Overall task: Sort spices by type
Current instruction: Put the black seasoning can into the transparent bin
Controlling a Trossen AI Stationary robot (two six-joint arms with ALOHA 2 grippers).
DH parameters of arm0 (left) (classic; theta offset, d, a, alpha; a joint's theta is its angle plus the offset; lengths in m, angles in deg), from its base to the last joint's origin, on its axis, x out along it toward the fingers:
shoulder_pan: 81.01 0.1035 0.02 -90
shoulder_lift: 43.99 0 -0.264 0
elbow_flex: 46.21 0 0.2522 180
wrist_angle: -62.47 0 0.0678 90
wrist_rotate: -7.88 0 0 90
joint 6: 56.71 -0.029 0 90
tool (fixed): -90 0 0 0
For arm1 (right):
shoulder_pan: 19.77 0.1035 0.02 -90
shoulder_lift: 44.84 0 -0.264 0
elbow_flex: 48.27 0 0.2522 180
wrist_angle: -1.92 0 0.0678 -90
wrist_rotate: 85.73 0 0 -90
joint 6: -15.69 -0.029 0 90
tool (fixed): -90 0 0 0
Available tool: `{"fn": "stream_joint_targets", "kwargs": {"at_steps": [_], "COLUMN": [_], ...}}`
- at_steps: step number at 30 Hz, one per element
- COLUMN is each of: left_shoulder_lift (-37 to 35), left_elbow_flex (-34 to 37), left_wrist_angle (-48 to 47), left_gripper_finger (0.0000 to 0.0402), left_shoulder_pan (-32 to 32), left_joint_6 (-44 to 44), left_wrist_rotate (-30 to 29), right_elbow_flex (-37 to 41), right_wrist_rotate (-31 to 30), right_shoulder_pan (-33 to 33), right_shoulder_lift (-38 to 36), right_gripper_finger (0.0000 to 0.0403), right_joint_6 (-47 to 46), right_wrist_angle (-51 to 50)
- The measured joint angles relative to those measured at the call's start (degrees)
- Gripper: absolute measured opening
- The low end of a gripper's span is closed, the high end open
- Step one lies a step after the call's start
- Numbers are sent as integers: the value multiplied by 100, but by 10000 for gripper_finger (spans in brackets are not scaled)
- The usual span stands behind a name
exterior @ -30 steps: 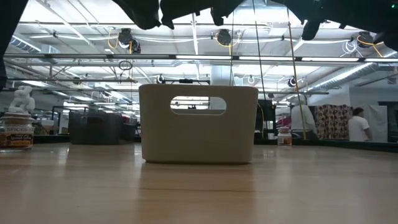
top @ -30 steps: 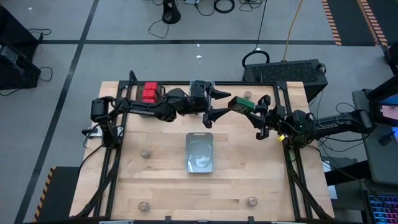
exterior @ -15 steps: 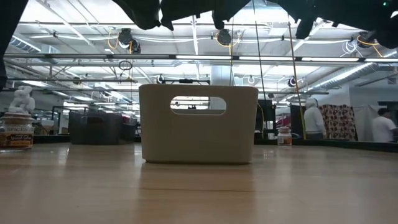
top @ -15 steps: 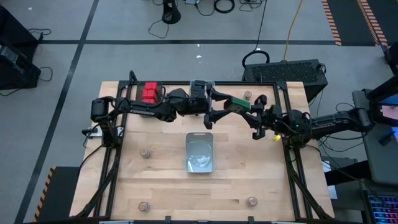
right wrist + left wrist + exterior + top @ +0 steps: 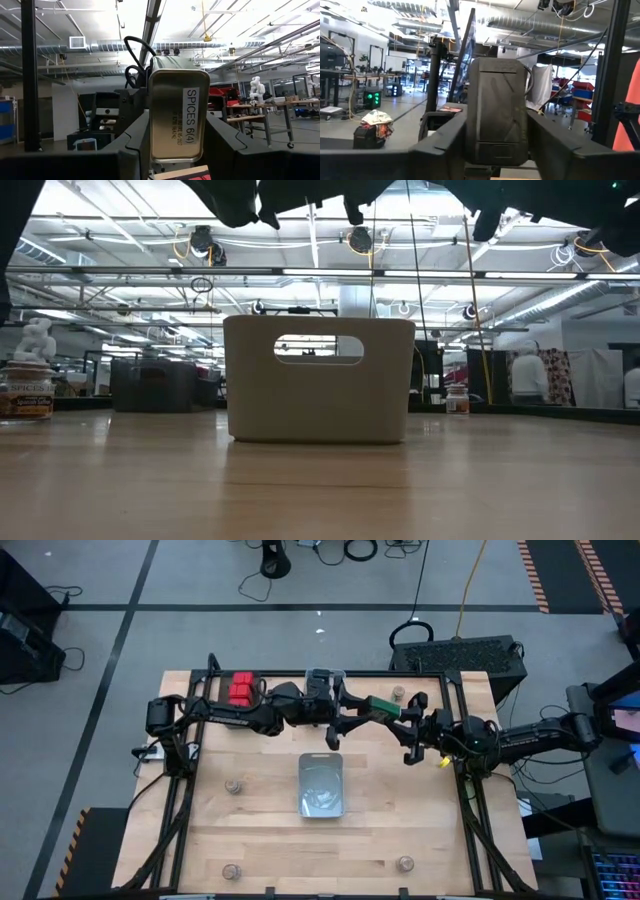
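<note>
Grippers meeting in mid-air above the far middle of the table. The left gripper (image 5: 352, 712) and the right gripper (image 5: 397, 716) face each other with one black spice box (image 5: 381, 705), green-labelled on top, between them. In the right wrist view the fingers press both sides of its silvery base, marked "SPICES 6(4)"; in the left wrist view the fingers lie against both sides of its dark face, so each gripper is clamped on the same box. Behind the left arm, red spice boxes (image 5: 241, 689) stand grouped at the far edge. A round jar (image 5: 398, 693) stands just beyond the box. A silvery rectangular container (image 5: 321, 785) sits mid-table, and three more jars (image 5: 233, 786) stand well apart nearer the front.
</note>
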Motion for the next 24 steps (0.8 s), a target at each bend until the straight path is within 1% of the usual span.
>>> {"fn": "stream_joint_targets", "kwargs": {"at_steps": [3,4,8,14,18,21,24], "left_shoulder_lift": [0,0,0,-20,-133,-407,-773], "left_elbow_flex": [0,0,0,2,2,7,3], "left_wrist_angle": [-1,-1,-10,-11,-52,-337,-1054], "left_gripper_finger": [138,132,133,133,133,133,133], "left_shoulder_pan": [2,2,3,18,100,245,434], "left_joint_6": [-15,-27,-29,4,9,2,-98], "left_wrist_rotate": [9,9,6,3,3,-53,-231], "right_elbow_flex": [0,0,0,0,0,0,0], "right_wrist_rotate": [9,9,1,-37,-37,-71,-342], "right_shoulder_pan": [0,0,0,-2,-2,-2,0], "right_shoulder_lift": [0,0,0,-86,-350,-729,-1142], "right_gripper_finger": [118,121,144,198,234,254,265], "right_joint_6": [-12,-23,-22,126,176,226,227], "right_wrist_angle": [0,0,-18,-98,-265,-758,-1526]}}
